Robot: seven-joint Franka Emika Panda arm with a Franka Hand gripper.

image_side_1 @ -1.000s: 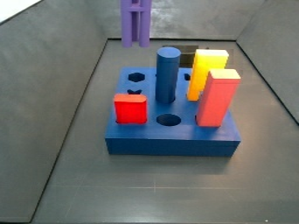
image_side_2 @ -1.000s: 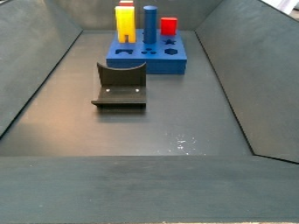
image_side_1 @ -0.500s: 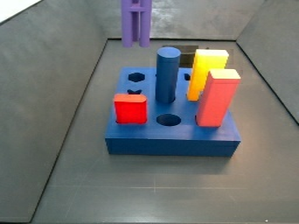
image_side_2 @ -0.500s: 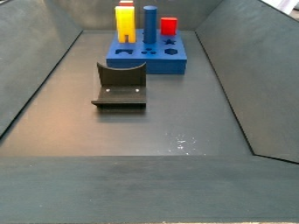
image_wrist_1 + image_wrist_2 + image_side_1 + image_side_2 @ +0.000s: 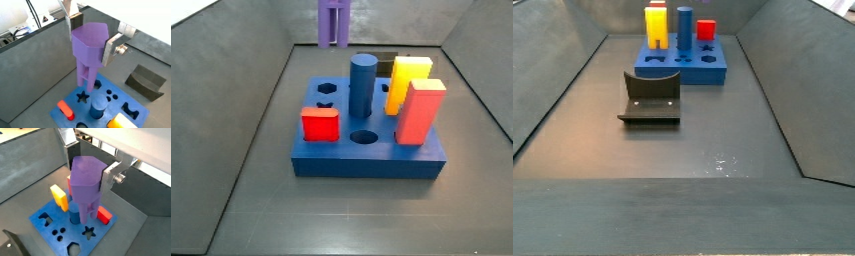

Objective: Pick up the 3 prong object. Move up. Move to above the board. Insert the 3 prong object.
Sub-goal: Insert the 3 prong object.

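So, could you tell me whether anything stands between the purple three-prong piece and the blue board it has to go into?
Nothing visible does. The gripper holds the purple three-prong piece in its jaws above the blue board; its prongs hang in open air over the star-shaped hole. The blue cylinder stands close beside the three-hole socket, not over it.

I see a dark grey floor [image 5: 593, 150] lying flat all around the fixture [image 5: 651, 97]. Tall grey walls [image 5: 547, 75] go up on both sides of the fixture and behind it. In front of the fixture, little spots of light [image 5: 720, 160] shine on the floor.
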